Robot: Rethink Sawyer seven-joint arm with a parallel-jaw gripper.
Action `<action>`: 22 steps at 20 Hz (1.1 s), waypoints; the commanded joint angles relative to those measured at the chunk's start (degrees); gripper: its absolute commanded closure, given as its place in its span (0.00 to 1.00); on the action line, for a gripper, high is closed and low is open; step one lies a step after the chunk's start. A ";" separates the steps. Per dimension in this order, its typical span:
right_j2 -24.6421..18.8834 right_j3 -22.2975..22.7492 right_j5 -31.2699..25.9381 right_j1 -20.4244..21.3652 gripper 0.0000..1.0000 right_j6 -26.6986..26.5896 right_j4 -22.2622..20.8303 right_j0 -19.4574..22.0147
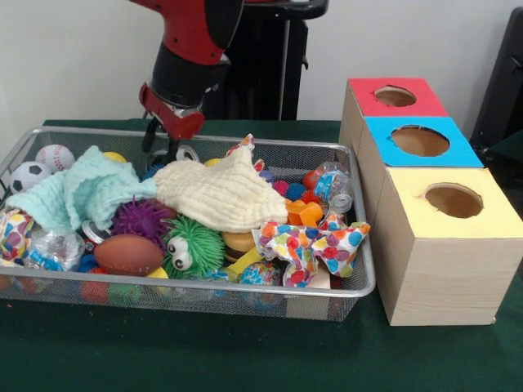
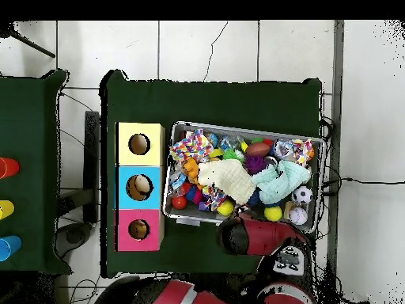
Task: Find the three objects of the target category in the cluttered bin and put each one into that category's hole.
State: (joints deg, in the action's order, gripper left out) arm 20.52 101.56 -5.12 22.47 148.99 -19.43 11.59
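Note:
The cluttered bin (image 1: 245,291) is a wide wire-mesh basket full of toys; it also shows in the overhead view (image 2: 245,128). My gripper (image 1: 162,147) hangs over the bin's far rim, behind a cream cloth (image 1: 216,192). It is open and holds nothing. In the overhead view only my arm (image 2: 257,236) shows, at the bin's lower edge. Three wooden boxes stand beside the bin, each with a round hole: red top (image 1: 368,102), blue top (image 1: 384,151), yellow top (image 1: 490,216). Something pale shows inside the blue box's hole (image 2: 141,187).
In the bin lie a mint cloth (image 1: 82,192), a purple spiky ball (image 1: 140,219), a green spiky toy with eyes (image 1: 192,245), a brown football (image 1: 127,255), a baseball (image 1: 54,157), a soccer ball (image 1: 29,174), a dotted cloth (image 1: 315,245) and a clear bottle (image 1: 335,186).

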 commanded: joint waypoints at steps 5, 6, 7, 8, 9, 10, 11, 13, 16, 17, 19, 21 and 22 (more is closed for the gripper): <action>3.66 -5.30 8.50 -7.14 0.00 1.87 -1.63 2.16; 3.45 -5.19 8.36 -6.47 0.00 1.26 -1.94 2.98; 3.21 -5.32 8.53 -6.39 0.00 0.78 -2.19 3.88; 2.56 -5.21 8.58 -5.93 0.00 0.46 -2.46 4.46; 2.20 -5.36 8.60 -5.76 0.00 0.14 -2.78 5.25; 1.34 -5.21 8.37 -5.04 0.00 -0.23 -3.22 5.94; 0.87 -5.05 8.18 -4.58 0.00 -0.31 -3.41 6.29; -0.57 -4.44 7.25 -3.08 0.00 -0.88 -4.19 7.73; -4.63 -2.81 3.28 0.96 0.00 -3.24 -5.49 11.36; -6.17 -2.29 2.42 2.04 0.00 -3.87 -5.86 12.50; -11.03 -0.40 -1.50 6.04 0.00 -6.22 -6.36 16.18; -14.50 0.87 -4.54 8.93 0.00 -7.89 -6.46 18.97; -15.69 0.88 -5.90 9.80 0.00 -8.82 -6.59 19.99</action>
State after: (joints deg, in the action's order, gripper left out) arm 17.13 101.44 -0.82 26.37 148.99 -23.61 26.25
